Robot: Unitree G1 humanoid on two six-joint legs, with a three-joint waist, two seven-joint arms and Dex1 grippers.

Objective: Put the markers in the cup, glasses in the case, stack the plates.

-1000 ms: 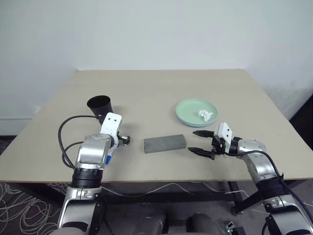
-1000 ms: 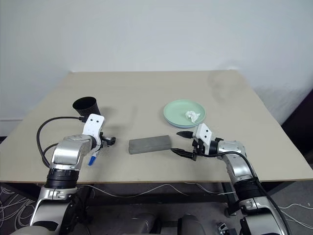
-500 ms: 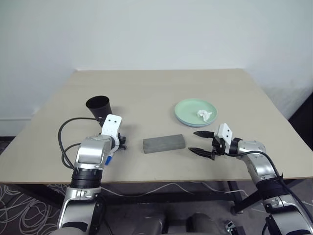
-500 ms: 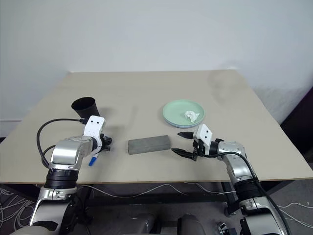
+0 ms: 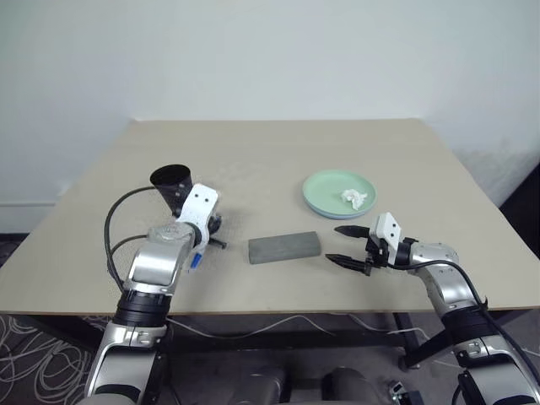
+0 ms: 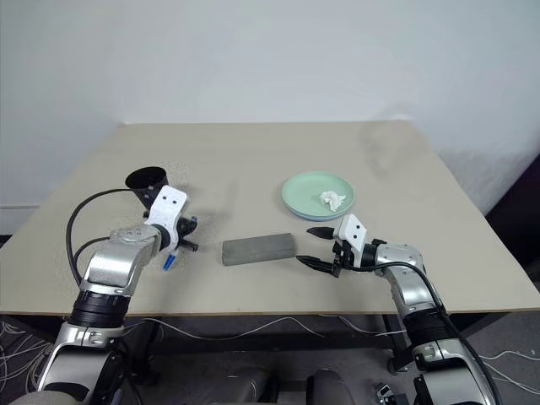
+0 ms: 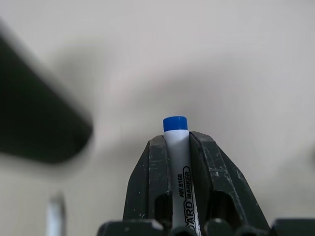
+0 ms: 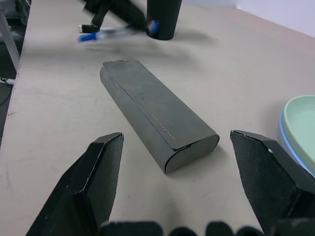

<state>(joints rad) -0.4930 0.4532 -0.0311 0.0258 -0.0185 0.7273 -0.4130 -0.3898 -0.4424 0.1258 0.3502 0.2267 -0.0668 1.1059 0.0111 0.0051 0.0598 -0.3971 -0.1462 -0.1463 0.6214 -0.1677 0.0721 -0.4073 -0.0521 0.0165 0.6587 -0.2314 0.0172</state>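
A blue-capped marker (image 7: 177,162) is being pinched between the pressed-in fingers (image 7: 150,187) of the left gripper (image 6: 180,236), with its white barrel running up between them and its blue end sticking out past the tips. In the head views the marker is being carried above the table (image 5: 278,160), just in front of the black cup (image 5: 171,184), which is standing upright near the table's left side. In the right wrist view the marker's blue ends are being seen on either side of the left gripper, close beside the cup.

The grey case (image 5: 284,247) is lying closed and flat near the middle of the table's front part, between the two arms. The jaws of the right gripper (image 5: 348,245) are being held spread wide with nothing between them, just to the right of the case and pointing towards it.

The mint green plate (image 5: 339,191) is being seen stacked on the light blue plate (image 8: 284,135), behind the right gripper, with a small white crumpled scrap (image 5: 353,198) lying in it
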